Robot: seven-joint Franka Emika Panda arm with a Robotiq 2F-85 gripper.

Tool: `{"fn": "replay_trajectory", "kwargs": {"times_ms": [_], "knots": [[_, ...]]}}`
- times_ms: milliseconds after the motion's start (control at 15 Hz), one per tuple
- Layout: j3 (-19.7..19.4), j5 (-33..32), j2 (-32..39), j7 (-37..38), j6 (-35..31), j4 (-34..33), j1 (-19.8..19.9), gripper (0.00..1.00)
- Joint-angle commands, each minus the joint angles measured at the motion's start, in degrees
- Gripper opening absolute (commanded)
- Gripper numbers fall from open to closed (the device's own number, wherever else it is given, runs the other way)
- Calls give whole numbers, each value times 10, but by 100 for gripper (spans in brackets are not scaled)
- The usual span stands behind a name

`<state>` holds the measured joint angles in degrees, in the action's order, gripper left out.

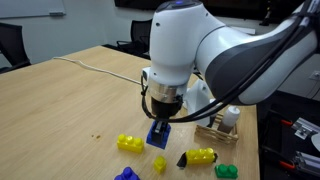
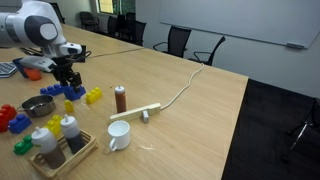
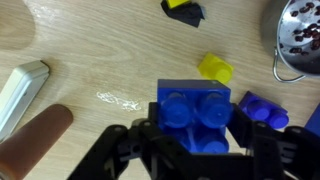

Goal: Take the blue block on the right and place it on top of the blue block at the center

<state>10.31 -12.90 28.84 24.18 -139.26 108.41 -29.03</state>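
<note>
Holds blue block (image 3: 196,118) clamped in end effector (image 1: 159,127), well above counter (image 1: 60,100); yellow block (image 3: 215,68) just beyond, darker blue block (image 3: 262,112) adj., metal bowl (image 3: 300,40) at upper rt.

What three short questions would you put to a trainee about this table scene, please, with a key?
1. True or false: in the wrist view, a blue block sits between the fingers of the gripper.
2. Multiple choice: in the wrist view, what colour is the small block lying on the table just beyond the blue block? A red, B yellow, C green.
3. Short answer: in an exterior view, what stands in the wooden caddy at the near table edge?

Key: 1 true. 2 B. 3 bottles.
</note>
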Motion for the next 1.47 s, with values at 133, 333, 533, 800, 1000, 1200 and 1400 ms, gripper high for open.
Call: {"fn": "replay_trajectory", "kwargs": {"times_ms": [133, 333, 533, 800, 1000, 1200, 1400], "knots": [[-7, 9, 34, 18, 5, -47, -15, 68], [-9, 9, 47, 20, 9, -62, -18, 68], [-9, 9, 47, 20, 11, -63, -18, 68], [8, 37, 73, 7, 43, -103, -18, 43], [4, 57, 109, 36, 70, -156, -36, 43], [-11, 62, 155, 60, 92, -219, -56, 43], [-24, 63, 192, 81, 114, -281, -74, 43]]}}
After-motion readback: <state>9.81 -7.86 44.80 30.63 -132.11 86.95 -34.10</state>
